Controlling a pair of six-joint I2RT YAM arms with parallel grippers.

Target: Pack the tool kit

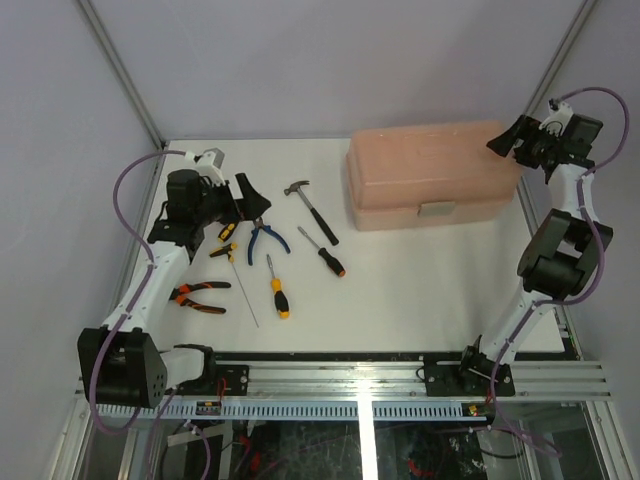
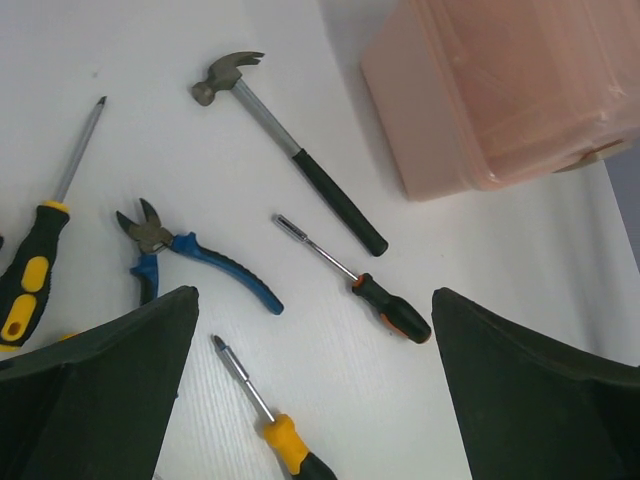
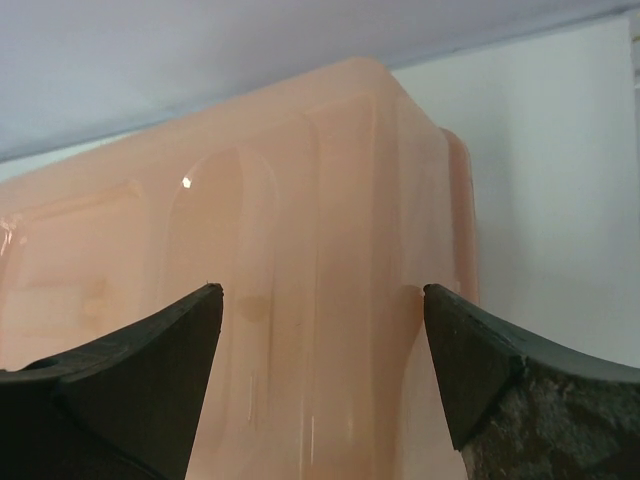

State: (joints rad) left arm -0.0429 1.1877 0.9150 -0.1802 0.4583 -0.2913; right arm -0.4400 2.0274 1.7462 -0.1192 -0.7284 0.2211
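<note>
My right claw point(image 3: 320, 290), spread open, faces the toolbox point(image 3: 300, 200) just ahead: stiff, slick plastic, likely best worked by its latch point(image 1: 436, 210); left claw point(image 2: 312, 290) open too.

The top camera is looking down over the whole bench point(image 1: 420, 290). The left wrist camera is facing the hammer point(image 2: 300, 160) and toolbox point(image 2: 500, 90) corner closely; the right one is skimming that toolbox's lid.

No readable text, no labels, brands or numbers legible, toolbox point(image 1: 430, 170) surface plain
</note>
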